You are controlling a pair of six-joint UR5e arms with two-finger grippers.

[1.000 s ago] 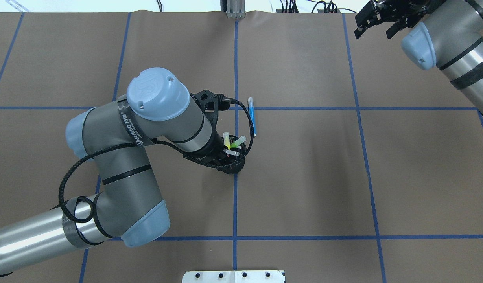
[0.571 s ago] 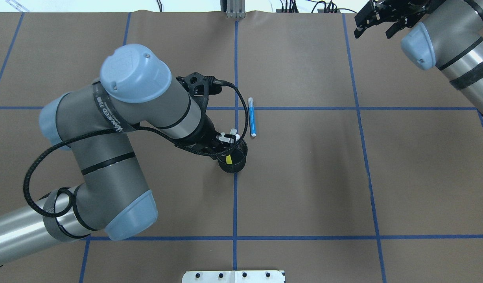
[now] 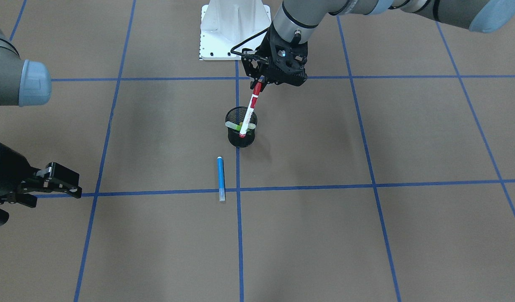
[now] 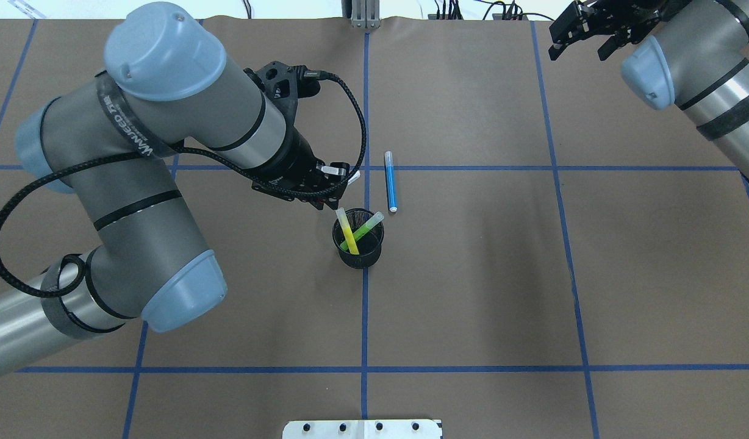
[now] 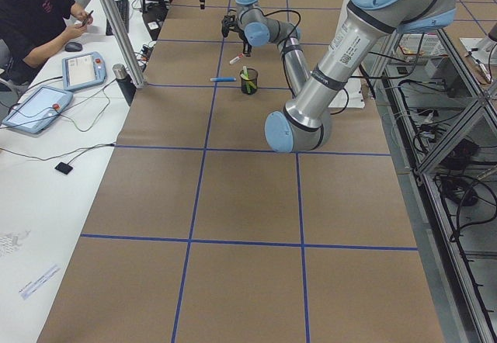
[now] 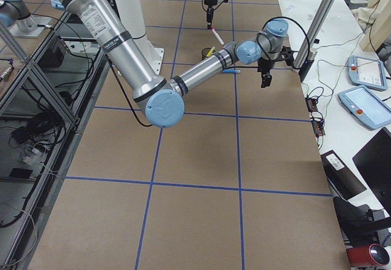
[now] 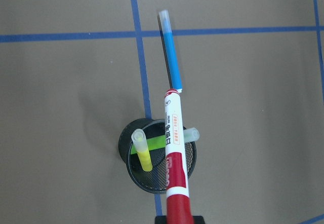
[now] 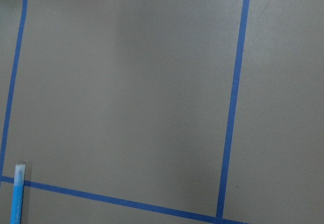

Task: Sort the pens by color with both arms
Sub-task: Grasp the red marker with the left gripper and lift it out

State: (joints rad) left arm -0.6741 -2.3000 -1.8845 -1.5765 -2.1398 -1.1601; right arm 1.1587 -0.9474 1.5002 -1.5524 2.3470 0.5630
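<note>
In the front view, you had the left hand (image 3: 259,82) pinching the white-barrelled, red-ended marker pen (image 3: 250,110) by its top, held above the black mesh cup (image 3: 236,142), presumably for sorting. Overhead, the neon yellow pen (image 4: 346,227) and neon green pen (image 4: 365,228) leaned inside that cup, the slim blue pen (image 4: 390,183) lay just beside it on the brown bench (image 4: 472,274), and the right hand (image 4: 579,46) hung wide open, well away from it.

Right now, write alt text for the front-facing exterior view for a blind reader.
The left arm's black tool grips a white-barrelled, red-ended marker pen tilted over a black mesh cup holding a neon green pen and a neon yellow pen. A blue marker pen lies on the brown table; the right tool is open.
</note>
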